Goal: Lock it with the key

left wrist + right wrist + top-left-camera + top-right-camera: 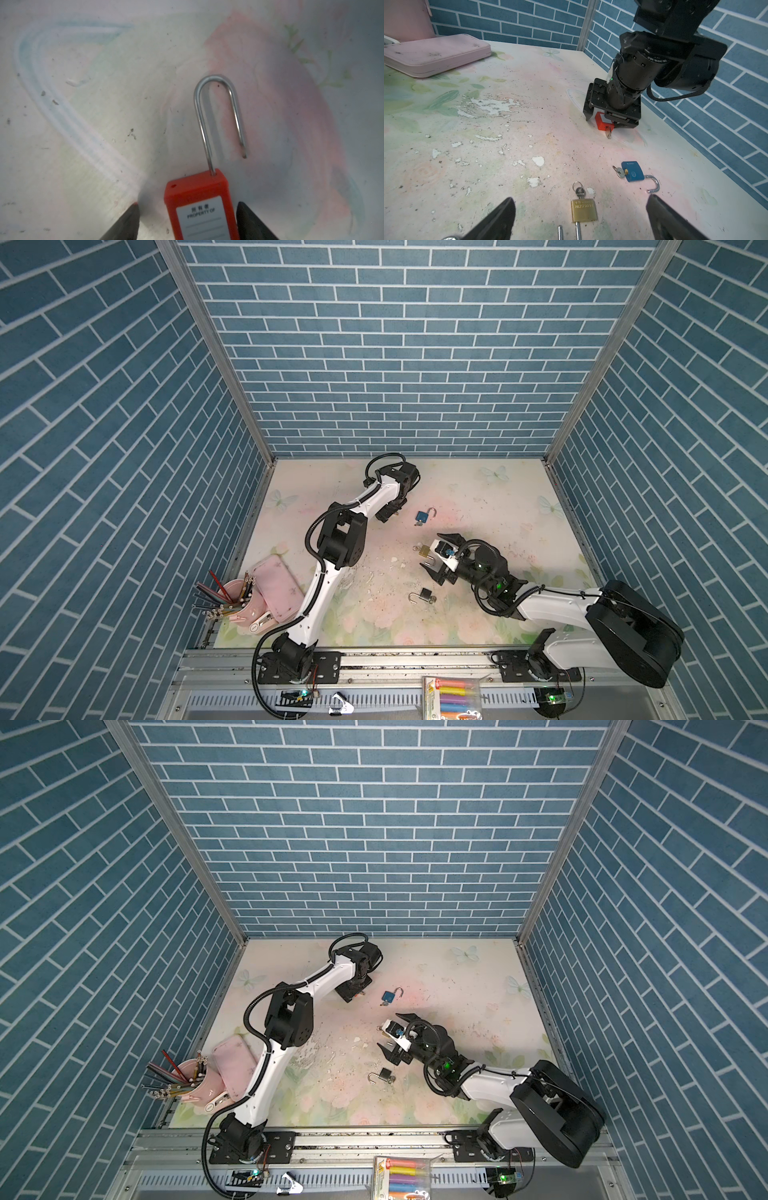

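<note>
The flowered bench (478,497) is free toward 1 o'clock; a pink case (276,587) sits at its 8 o'clock edge. The right tool (580,198) stands wide open at centre, with the brass padlock (584,209) between its fingers. At 11 o'clock the left tool (187,204) is open astride the red padlock (602,122), with the key (608,133) inserted.

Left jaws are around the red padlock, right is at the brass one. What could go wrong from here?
The left gripper straddles the red padlock off-centre, a gap showing on one side; closing may shove or twist it.
Its shackle is open, the free end turned away from the hole in the body, so pressing down now likely won't latch.
The right gripper is open at the brass padlock, with the blue padlock close by; an advance could knock it.
</note>
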